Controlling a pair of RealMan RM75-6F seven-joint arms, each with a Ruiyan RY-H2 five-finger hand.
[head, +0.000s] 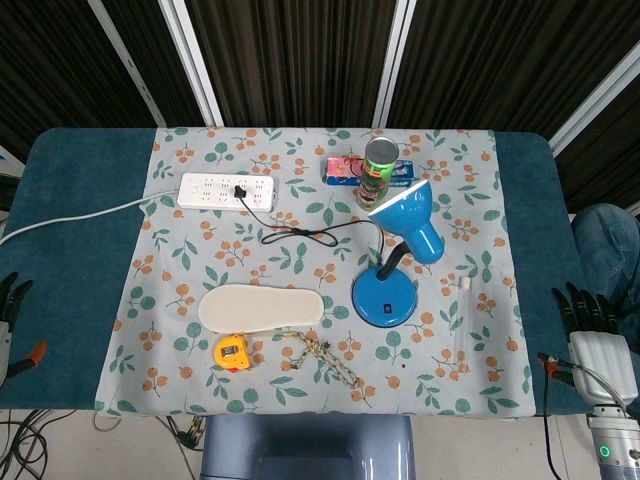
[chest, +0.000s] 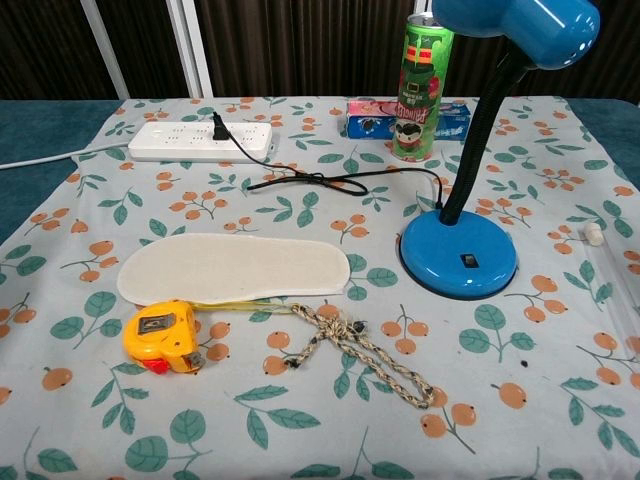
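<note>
While both the left hand (head: 10, 305) and right hand (head: 592, 318) rest open and empty at the counter's (head: 80, 220) edges, the white foam insole (head: 261, 307) and blue desk lamp (head: 400, 250) lie untouched.

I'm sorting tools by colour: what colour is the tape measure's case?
The tape measure is yellow-orange with a small red tab, clearest in the chest view.

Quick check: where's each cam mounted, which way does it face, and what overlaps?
Head view: high up, looking steeply down on the whole table; the left hand and right hand show at the side edges, fingers apart, holding nothing.
Chest view: lower, at the near edge, looking across the cloth toward the curtain; no part of the robot shows.
Shared: blue lamp, insole, tape measure, rope, power strip, can.
</note>
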